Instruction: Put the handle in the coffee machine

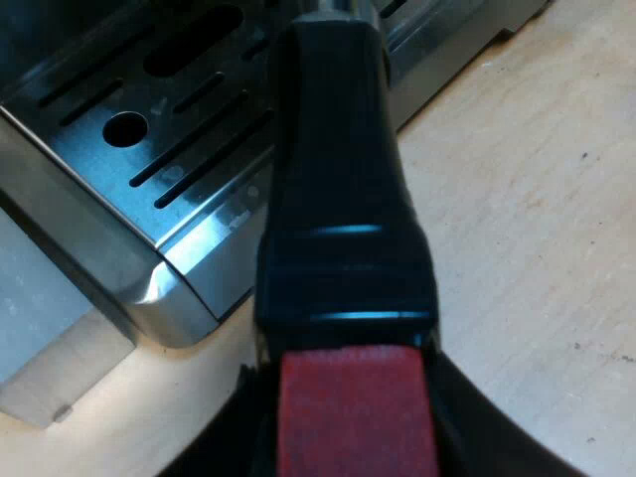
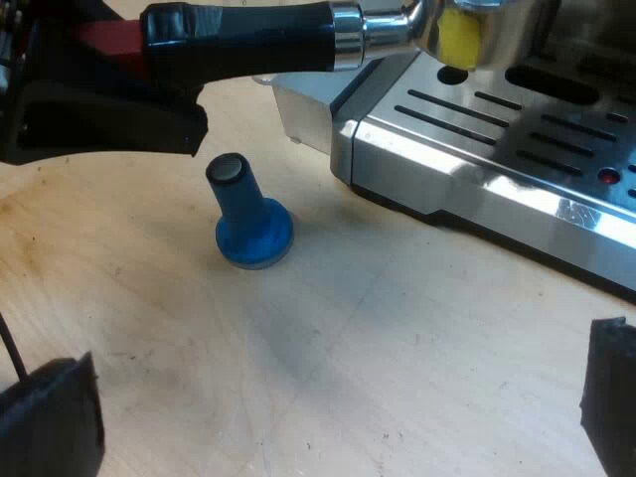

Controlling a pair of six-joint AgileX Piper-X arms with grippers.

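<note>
- Left end effector (image 1: 353,397) clamped on the red end of the holder (image 2: 248,35); the holder's metal head is at the espresso machine (image 2: 467,189) front, above its slotted corner.
- Right end effector (image 2: 328,407): fingers apart, empty, over the surface (image 2: 397,338).
- Blue tamper (image 2: 246,224) upright near the machine's corner.
- Mark on the machine's front edge unreadable.

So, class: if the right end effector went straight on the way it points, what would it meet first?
Probably the wooden table, near the blue tamper; the right end effector meets nothing sooner, though depth is unclear.
</note>
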